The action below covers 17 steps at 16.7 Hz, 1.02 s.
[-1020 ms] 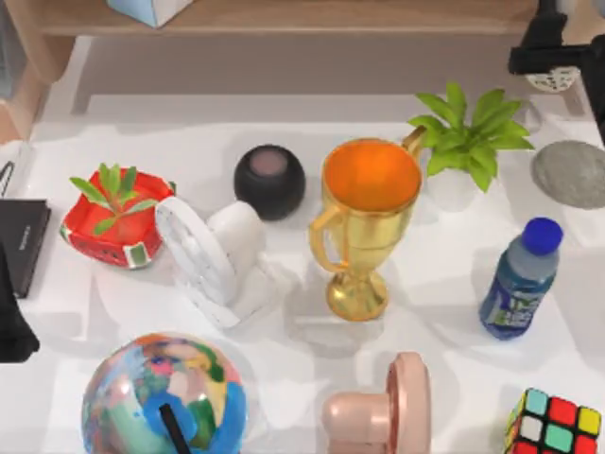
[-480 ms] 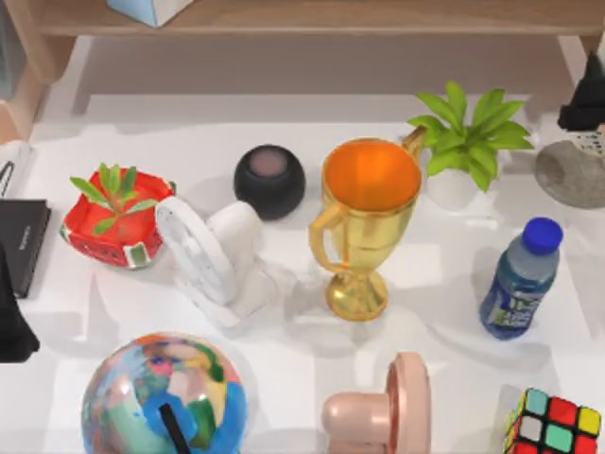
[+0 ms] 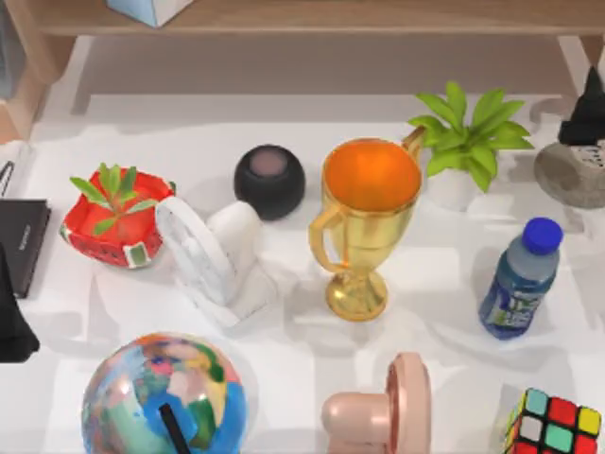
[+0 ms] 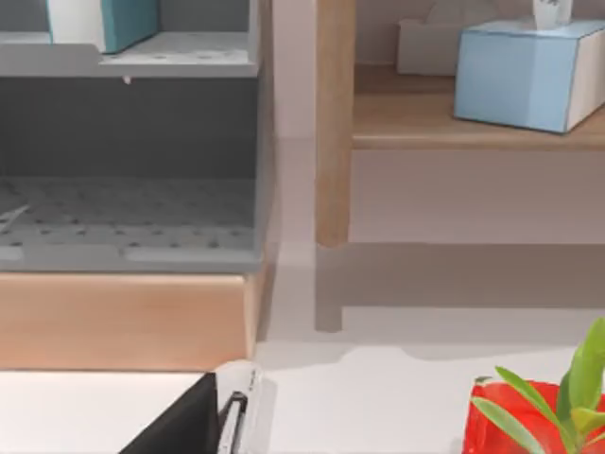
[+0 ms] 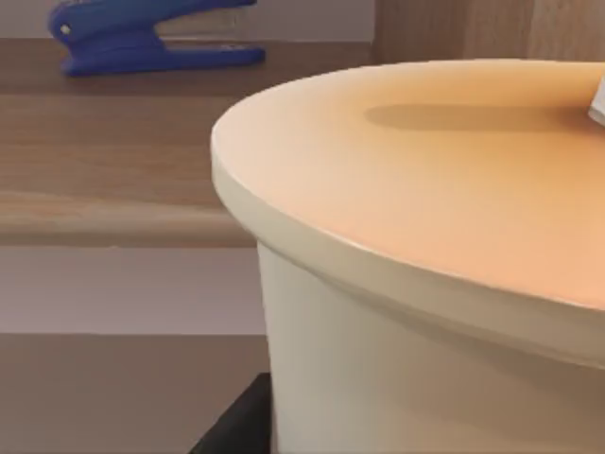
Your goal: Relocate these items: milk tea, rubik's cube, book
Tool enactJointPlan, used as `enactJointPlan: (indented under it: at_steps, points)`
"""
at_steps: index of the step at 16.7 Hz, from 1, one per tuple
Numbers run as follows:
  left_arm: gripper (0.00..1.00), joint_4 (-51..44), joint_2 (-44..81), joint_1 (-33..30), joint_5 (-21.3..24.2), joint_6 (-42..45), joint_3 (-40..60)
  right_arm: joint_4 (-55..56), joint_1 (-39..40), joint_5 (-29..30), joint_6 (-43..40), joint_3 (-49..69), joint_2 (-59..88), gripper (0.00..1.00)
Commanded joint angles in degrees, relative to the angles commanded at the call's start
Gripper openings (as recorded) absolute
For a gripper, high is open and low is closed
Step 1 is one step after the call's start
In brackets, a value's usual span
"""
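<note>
The milk tea [image 5: 425, 236], a cream cup with a beige lid, sits very close in the right wrist view. From above, its dotted base [image 3: 594, 157] hangs under my right gripper [image 3: 588, 128] at the table's far right, over a grey round pad [image 3: 565, 178]. The right gripper is shut on the cup. The rubik's cube [image 3: 554, 426] rests at the front right corner. In the left wrist view, the teal-blue book [image 4: 128, 19] stands on a grey rack's upper shelf [image 4: 170, 64]. My left arm [image 3: 9, 322] is parked at the left edge.
A blue-capped bottle [image 3: 518, 279], gold trophy [image 3: 364, 222], potted plant [image 3: 468, 142], black speaker [image 3: 269, 180], white fan [image 3: 213, 255], red planter [image 3: 115, 222], globe [image 3: 163, 397] and pink fan [image 3: 383, 407] crowd the table. A black slab [image 3: 19, 241] lies at the left. A light-blue box [image 4: 529, 71] sits on the wooden shelf.
My right arm has carried the milk tea from the back right corner rightward and toward the front, ending over the grey pad. The left arm has not moved.
</note>
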Motion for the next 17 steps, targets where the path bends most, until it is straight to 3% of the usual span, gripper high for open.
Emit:
enactJointPlan:
  at_steps: [8,17]
  points:
    - [1.00,0.0,0.0,0.0,0.0,0.0,0.0,3.0,0.5,-0.1,0.4,1.3,4.1,0.00]
    - [1.00,0.0,0.0,0.0,0.0,0.0,0.0,3.0,0.5,-0.1,0.4,1.3,4.1,0.68]
